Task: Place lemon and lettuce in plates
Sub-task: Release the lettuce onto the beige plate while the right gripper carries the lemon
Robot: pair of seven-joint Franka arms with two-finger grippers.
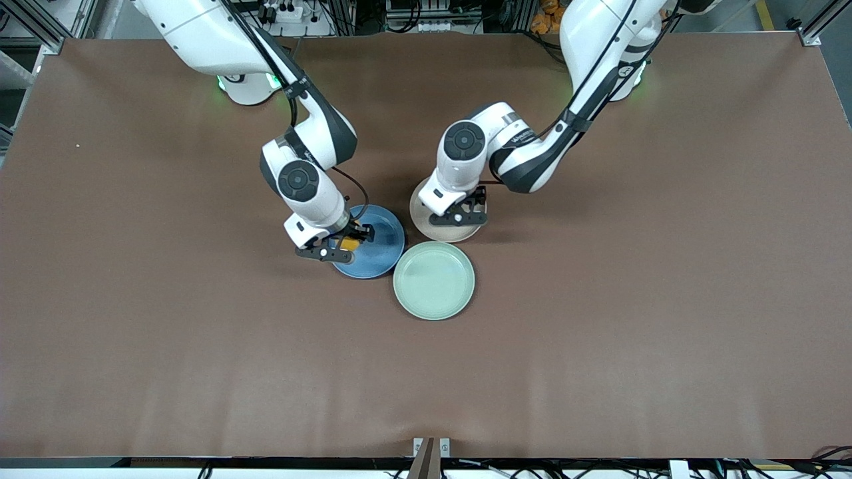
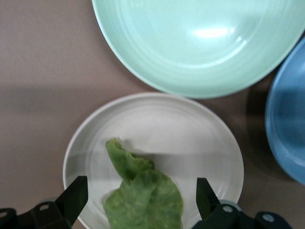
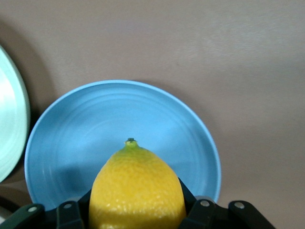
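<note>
So the setup is a big brown table (image 1: 133, 332), matte, with faint creases running across it, and three plates bunched together near the middle. Along the edge where the arm bases stand you can see aluminium framing, cables and some clutter, plus green lights glowing at both bases.

The right gripper (image 1: 336, 247) is over the blue plate (image 1: 383, 249), at the rim toward the right arm's end of the table. Its jaws are clamped on the lemon (image 3: 137, 188), which fills the gap between the fingers with its stem tip pointing out over the plate. From the right wrist view the lemon looks to be held just above the plate, though I can't tell if it touches.

The left gripper (image 1: 462, 211) is over the beige plate (image 2: 190, 138), jaws spread wide with nothing between them. The lettuce (image 2: 140, 191) lies in that plate, a crumpled green leaf between the two open fingers, touching neither.

The mint plate (image 1: 434, 280) sits nearest the front camera, just beside the other two.
</note>
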